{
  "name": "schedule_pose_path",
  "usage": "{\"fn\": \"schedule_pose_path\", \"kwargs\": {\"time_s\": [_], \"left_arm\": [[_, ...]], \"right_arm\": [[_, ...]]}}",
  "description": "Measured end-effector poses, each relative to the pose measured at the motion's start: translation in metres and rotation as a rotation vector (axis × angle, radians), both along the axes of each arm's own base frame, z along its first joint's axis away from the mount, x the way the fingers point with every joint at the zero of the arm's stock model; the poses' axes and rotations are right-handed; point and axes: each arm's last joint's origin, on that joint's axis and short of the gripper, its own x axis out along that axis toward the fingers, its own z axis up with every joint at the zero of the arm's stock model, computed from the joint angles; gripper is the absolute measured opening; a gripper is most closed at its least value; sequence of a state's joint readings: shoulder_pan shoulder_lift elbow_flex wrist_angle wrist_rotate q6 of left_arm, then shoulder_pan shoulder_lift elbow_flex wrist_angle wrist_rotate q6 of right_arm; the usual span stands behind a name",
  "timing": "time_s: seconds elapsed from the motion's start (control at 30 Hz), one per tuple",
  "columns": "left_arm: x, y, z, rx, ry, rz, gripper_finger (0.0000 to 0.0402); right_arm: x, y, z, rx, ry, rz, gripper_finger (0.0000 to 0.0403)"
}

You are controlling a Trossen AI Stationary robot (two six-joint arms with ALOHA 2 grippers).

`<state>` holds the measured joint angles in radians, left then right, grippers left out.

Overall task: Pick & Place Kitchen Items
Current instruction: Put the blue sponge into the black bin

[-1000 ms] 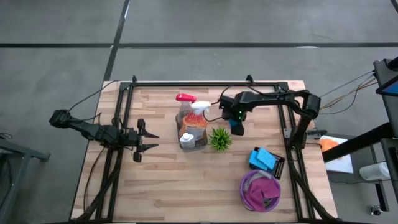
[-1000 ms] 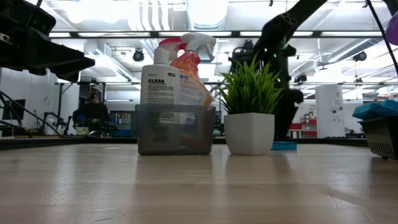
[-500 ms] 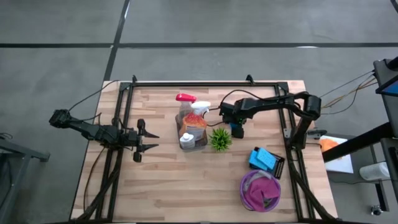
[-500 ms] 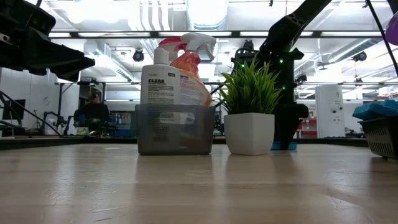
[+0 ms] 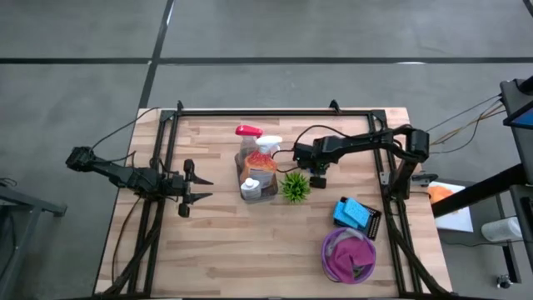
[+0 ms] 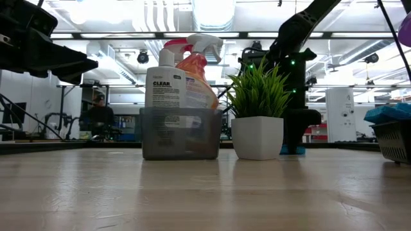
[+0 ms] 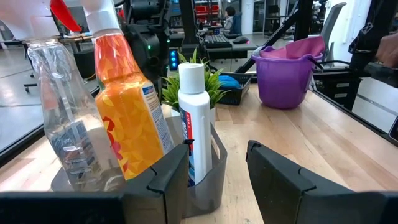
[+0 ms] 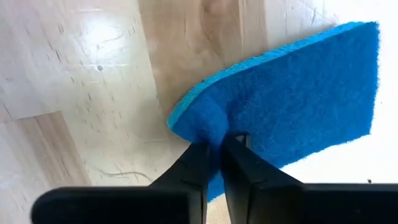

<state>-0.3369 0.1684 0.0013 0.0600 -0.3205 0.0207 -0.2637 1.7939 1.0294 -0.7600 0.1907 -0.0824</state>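
Between the right gripper's closed fingers a blue sponge was pinched, not yet lifted; bottles were already binned; left gripper waited half-open.

two spray bottles, one white bottle, one plant, two baskets

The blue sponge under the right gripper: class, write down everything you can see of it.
The blue sponge is a flat rectangular pad with a rough, fibrous face and a lighter blue layer along its edge. It lies on the wooden table, beside the small green plant on the side toward the right arm's base. The right gripper has shut on one corner, pinching and bunching it between its dark fingers. From above the arm hides it almost wholly.
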Motion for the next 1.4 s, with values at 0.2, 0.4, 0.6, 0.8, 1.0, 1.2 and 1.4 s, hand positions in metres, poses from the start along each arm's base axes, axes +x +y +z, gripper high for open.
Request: {"fn": "schedule_pose_path", "kwargs": {"time_s": [0.2,0.4,0.6,0.8,1.0,1.2,1.4], "left_arm": [[0.0,0.0,0.0,-0.002,0.0,0.0,0.0162],[0.0,0.0,0.0,-0.003,0.0,0.0,0.0162],[0.0,0.0,0.0,-0.003,0.0,-0.001,0.0162],[0.0,0.0,0.0,-0.003,0.001,-0.002,0.0162],[0.0,0.0,0.0,-0.003,0.001,-0.003,0.0162],[0.0,0.0,0.0,-0.003,0.001,-0.003,0.0163],[0.0,0.0,0.0,0.008,0.001,-0.007,0.0163]], "right_arm": [[-0.008,0.004,0.018,-0.023,-0.011,-0.022,0.002],[-0.028,0.008,0.06,-0.064,-0.086,-0.047,0.0019],[-0.055,0.016,0.109,-0.095,-0.268,-0.062,0.0018],[-0.083,0.03,0.147,-0.119,-0.567,-0.03,0.0018],[-0.108,0.05,0.141,-0.083,-0.908,0.063,0.0018],[-0.127,0.071,0.113,0.049,-1.108,0.14,0.0018],[-0.144,0.09,0.098,0.222,-1.127,0.105,0.0018]]}}
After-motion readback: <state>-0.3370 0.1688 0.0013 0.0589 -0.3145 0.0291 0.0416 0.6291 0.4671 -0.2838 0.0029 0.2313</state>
